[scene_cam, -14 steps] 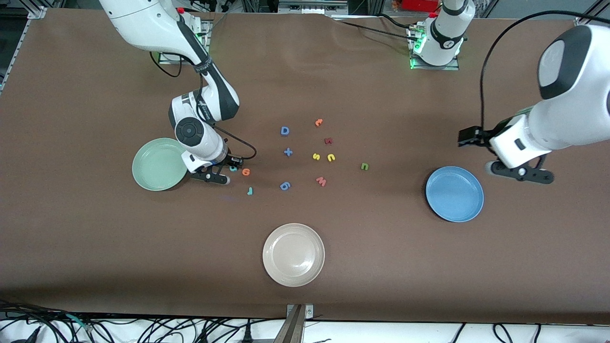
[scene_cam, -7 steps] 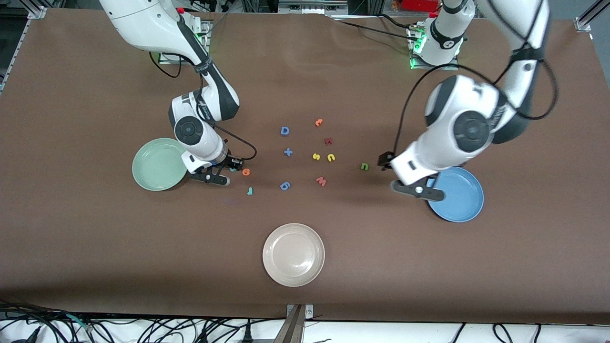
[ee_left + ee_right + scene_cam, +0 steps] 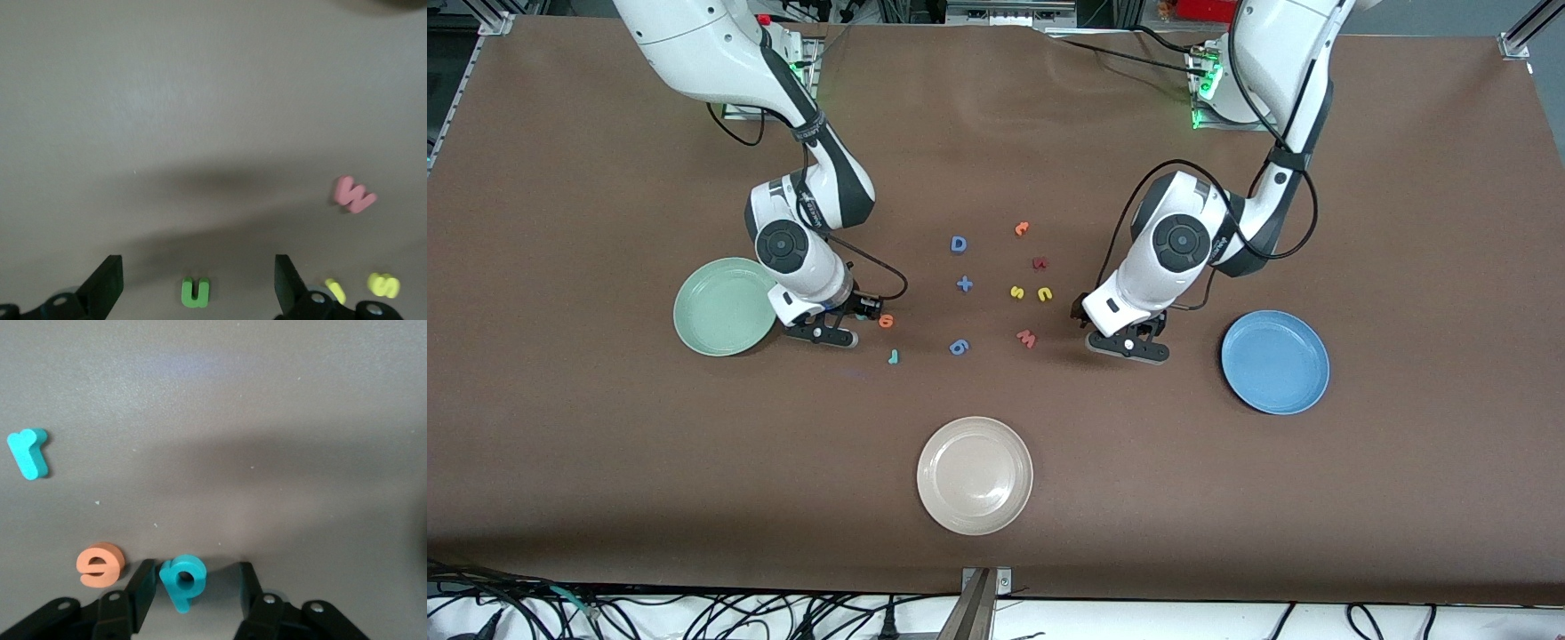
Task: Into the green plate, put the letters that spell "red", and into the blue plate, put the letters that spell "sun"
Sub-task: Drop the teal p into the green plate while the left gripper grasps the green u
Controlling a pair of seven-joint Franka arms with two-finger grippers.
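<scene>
Teal "d" [image 3: 182, 577] sits between right gripper [image 3: 193, 597] fingers, not clamped; left gripper [image 3: 197, 287] open over brown table [image 3: 1227, 498].

A brown table [image 3: 605, 462] carries three plates: the green plate [image 3: 722, 307] toward the right arm's end, the blue plate [image 3: 1274, 362] toward the left arm's end, and a beige plate [image 3: 975, 476] nearest the front camera. Between them lie scattered foam letters (all tiny): teal "d" [image 3: 182, 580], orange "e" [image 3: 886, 321], teal "r" [image 3: 893, 356], blue "D" [image 3: 958, 244], blue plus sign [image 3: 964, 284], yellow "s" [image 3: 1016, 292], yellow "u" [image 3: 1044, 293], pink "w" [image 3: 1026, 338], green "n" [image 3: 195, 292].
</scene>
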